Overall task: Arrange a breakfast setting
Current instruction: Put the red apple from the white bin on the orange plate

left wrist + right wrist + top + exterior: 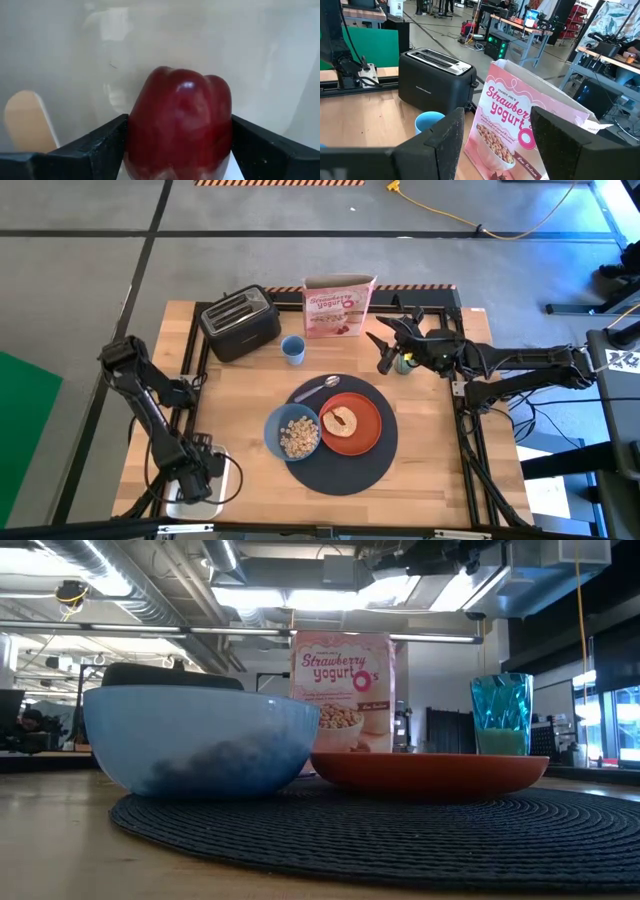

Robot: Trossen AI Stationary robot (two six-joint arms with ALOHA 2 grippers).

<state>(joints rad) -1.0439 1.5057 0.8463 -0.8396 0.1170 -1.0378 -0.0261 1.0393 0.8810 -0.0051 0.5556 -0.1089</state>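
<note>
The dark-grey mat lies at the table's middle. On it are the orange plate with toast, the blue bowl holding cereal, and the metal spoon at its far edge. The green cup stands on the wood at the far right. My left gripper points down into a white bin at the near left corner, shut on the red bell pepper. My right gripper hovers open above the cup, with nothing between its fingers. My left gripper pinches the red bell pepper between its two fingers, one on each opposite side. The fingers come from above and point down. The bell pepper is inside the white bin; whether it still rests on the bin's floor I cannot tell.
A black toaster, a small blue cup and a pink cereal box stand along the table's far side. Bare wood shows between the bin and the mat.
</note>
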